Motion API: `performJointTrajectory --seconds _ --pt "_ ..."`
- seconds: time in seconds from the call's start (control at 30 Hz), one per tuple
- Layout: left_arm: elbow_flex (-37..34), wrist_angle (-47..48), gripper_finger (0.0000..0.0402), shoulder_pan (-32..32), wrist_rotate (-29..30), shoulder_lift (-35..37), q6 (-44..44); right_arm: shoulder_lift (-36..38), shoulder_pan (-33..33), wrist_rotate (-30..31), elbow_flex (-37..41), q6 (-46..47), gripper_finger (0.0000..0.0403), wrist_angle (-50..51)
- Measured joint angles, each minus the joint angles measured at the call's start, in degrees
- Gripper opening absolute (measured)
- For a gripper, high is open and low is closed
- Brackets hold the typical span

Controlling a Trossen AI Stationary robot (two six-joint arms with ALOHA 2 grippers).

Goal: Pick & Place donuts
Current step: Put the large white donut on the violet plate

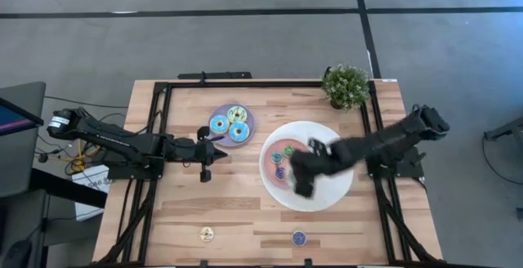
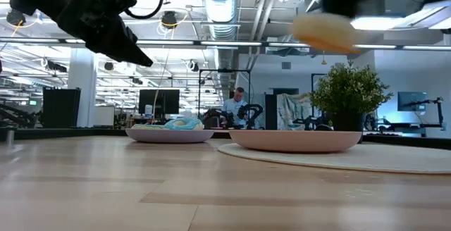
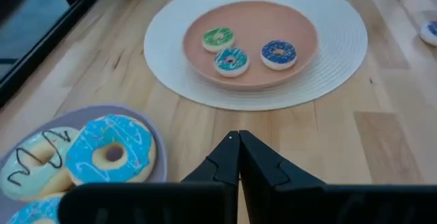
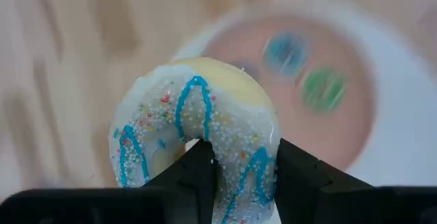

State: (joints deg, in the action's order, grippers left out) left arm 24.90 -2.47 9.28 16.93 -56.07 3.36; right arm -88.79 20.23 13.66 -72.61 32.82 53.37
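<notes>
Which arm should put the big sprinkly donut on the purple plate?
The right one, probably. Its gripper is already shut on the sprinkled donut, held in the air over the white plate. The left gripper is shut and empty, though it waits right beside the purple plate.

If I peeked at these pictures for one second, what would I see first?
First you'd see the big white sprinkled donut with blue squiggles, pinched in the right gripper above the pink plate on the white plate. Three mini donuts lie on that pink plate. The left gripper, fingers together, waits beside the lilac plate of bigger blue and cream donuts.
</notes>
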Motion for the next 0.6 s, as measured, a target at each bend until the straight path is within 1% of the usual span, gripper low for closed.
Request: performJointTrajectory --seconds 0.13,0.2,0.27,0.33,0.4,0.5,0.6 --pt "-4.9 -5.5 0.0000 -0.6 0.0 1.2 -1.8 0.0 -10.9 -0.3 -3.8 -7.4 0.0108 -7.0" --pt "-7.3 -8.7 0.0000 -1.6 -0.9 3.4 -1.8 -0.8 -15.6 -2.6 -5.6 -11.3 0.0108 -11.6" --pt "-9.0 -9.5 0.0000 -2.5 -2.2 6.7 -1.7 -2.6 -19.5 -5.3 -7.9 -14.2 0.0108 -14.7" --pt "-10.3 -9.6 0.0000 -3.2 -3.6 9.9 -1.3 -5.9 -22.4 -6.5 -11.5 -16.2 0.0108 -16.9" --pt "-11.4 -9.7 0.0000 -3.6 -4.3 12.9 -1.3 -10.4 -24.4 -6.5 -16.0 -18.6 0.0108 -15.6" --pt "-13.6 -9.2 0.0000 -3.5 -4.3 16.4 -1.2 -18.4 -26.3 -6.5 -24.2 -21.5 0.0108 -14.6" --pt "-15.0 -9.4 0.0000 -3.5 -4.1 19.0 -1.2 -26.2 -27.8 -6.8 -32.8 -21.9 0.0108 -14.5"
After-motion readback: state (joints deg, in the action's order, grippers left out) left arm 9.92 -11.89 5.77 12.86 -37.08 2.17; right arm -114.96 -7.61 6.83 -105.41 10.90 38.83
